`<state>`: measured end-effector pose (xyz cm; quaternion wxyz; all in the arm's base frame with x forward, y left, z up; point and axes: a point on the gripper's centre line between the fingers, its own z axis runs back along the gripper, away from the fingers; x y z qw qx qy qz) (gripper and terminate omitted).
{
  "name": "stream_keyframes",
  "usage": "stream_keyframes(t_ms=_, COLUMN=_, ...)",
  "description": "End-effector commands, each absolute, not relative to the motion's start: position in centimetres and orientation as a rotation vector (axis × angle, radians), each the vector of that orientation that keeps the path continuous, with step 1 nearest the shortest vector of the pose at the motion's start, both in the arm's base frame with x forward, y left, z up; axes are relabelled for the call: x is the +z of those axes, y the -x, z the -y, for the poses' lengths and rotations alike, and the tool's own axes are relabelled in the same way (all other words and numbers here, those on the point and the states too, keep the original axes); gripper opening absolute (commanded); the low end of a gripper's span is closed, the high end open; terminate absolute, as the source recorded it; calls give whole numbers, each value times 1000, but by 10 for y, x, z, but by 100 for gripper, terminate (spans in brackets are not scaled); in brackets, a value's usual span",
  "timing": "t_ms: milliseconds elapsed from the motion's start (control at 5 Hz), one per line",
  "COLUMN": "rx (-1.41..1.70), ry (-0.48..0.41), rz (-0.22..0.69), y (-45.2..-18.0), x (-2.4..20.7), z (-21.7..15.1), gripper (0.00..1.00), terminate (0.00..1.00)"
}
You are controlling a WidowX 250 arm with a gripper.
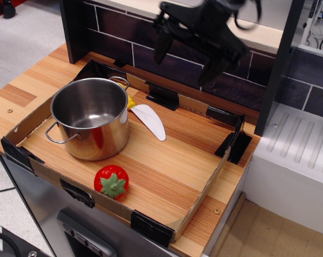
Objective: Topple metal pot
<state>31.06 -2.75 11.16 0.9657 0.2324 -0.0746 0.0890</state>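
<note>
I found the shiny stainless-steel cylindrical pot [90, 119] upright, axis vertical, in the cardboard-walled tray [201, 194] on the wooden worktop, behind the red toy strawberry [111, 182]. The black gripper [185, 58] hung above and right of the pot, jaws spread, holding nothing.

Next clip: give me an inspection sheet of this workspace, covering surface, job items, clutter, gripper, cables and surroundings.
Surface: wooden counter carrying a shallow cardboard tray with black-taped corners.
Job's things: metal pot upright at the tray's left, open side up, empty, untouched.
Clutter: strawberry in front of the pot, apart from it; white knife right of the pot, with a yellow piece behind the pot's rim.
Gripper: gripper open, tilted, high above the tray's back edge, holding nothing.
Cables: some at the top right corner, off the counter.
Surroundings: dark brick wall, white drainboard at right.
</note>
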Motion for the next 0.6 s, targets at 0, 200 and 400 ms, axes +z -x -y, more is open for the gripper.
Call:
stream_keyframes(t_ms=0, rx=61, ry=-714, rz=257, y=-317, x=104, z=0, gripper=100, terminate=0)
stream_keyframes(t_ms=200, rx=35, ry=-797, rz=285, y=-325, x=89, z=-25, gripper=100, terminate=0)
stream_keyframes(t_ms=400, rx=33, ry=-843, rz=283, y=-330, x=78, z=-50, gripper=100, terminate=0)
